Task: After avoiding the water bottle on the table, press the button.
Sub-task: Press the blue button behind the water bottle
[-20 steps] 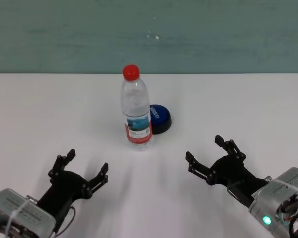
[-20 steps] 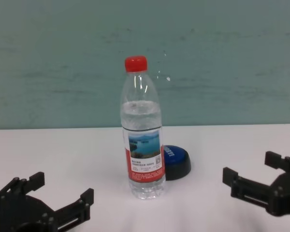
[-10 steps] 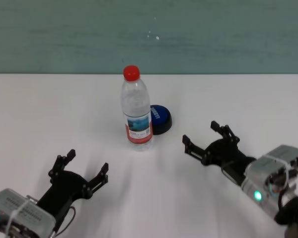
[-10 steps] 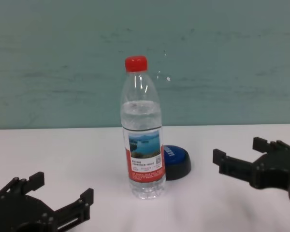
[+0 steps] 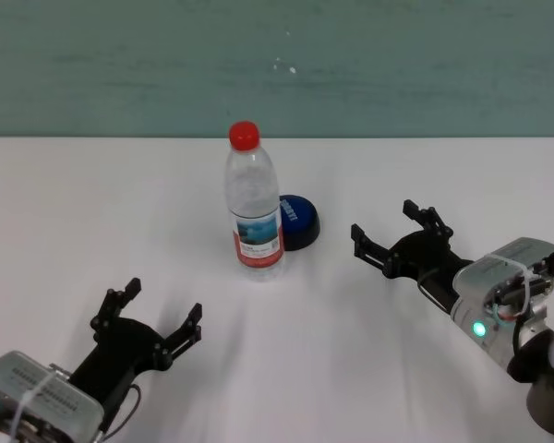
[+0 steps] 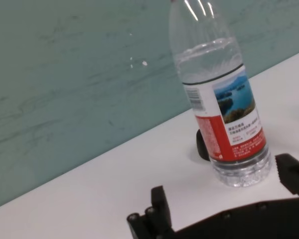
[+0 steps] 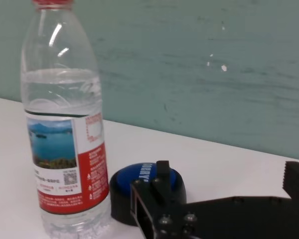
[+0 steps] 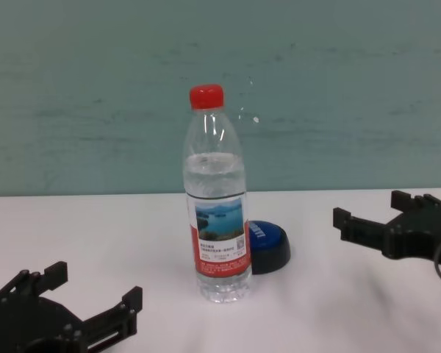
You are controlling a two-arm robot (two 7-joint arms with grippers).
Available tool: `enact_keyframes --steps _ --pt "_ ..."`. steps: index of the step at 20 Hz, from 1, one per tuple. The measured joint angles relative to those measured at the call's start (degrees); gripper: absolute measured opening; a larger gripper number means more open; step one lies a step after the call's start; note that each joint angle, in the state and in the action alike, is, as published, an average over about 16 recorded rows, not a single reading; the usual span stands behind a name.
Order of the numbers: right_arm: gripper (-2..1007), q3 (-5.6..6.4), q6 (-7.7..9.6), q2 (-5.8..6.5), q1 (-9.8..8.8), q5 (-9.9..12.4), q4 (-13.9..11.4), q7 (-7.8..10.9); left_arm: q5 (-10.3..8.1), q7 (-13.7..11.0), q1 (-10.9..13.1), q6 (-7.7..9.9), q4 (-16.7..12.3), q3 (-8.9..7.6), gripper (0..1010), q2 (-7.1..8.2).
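Note:
The water bottle [image 5: 255, 212] stands upright mid-table on the white table [image 5: 74, 203], red cap on; it also shows in the chest view [image 8: 217, 220]. The blue button [image 5: 298, 220] sits just behind and to the right of it, partly hidden by the bottle in the chest view [image 8: 269, 243]. My right gripper [image 5: 385, 221] is open and empty, off the table surface, to the right of the button and apart from it. In the right wrist view, the bottle [image 7: 65, 124] and button [image 7: 134, 177] lie beyond its fingers [image 7: 159, 199]. My left gripper [image 5: 163, 302] is open and empty, parked near the front left.
A teal wall [image 5: 397, 65] runs along the table's far edge. The left wrist view shows the bottle [image 6: 219, 99] ahead of the left fingers [image 6: 158, 201], with a sliver of the button's base [image 6: 202, 147] behind it. White tabletop lies around both.
My right gripper has moved forward, away from me, and now sits level with the button on its right side, still open. The left arm, bottle and button have not moved.

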Motion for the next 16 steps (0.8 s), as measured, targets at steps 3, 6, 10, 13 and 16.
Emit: enact_keyframes --steps 3,6,10,13,16 --pt "1004 -0.15 0.04 -0.04 1.33 -0.4 1.1 0.26 0.00 0.0 0.0 0.00 0.0 0.00 1000 0.00" --pt "1004 -0.47 0.03 0.00 2.36 -0.7 1.9 0.70 0.00 0.0 0.0 0.00 0.0 0.00 1000 0.00" --pt "1004 -0.96 -0.03 0.14 3.09 -1.0 2.4 1.25 0.00 0.0 0.0 0.00 0.0 0.00 1000 0.00" --pt "1004 -1.28 -0.08 0.25 3.40 -1.1 2.5 1.60 0.00 0.0 0.0 0.00 0.0 0.00 1000 0.00" --pt "1004 -1.54 -0.12 0.34 3.56 -1.1 2.6 1.85 0.00 0.0 0.0 0.00 0.0 0.00 1000 0.00"
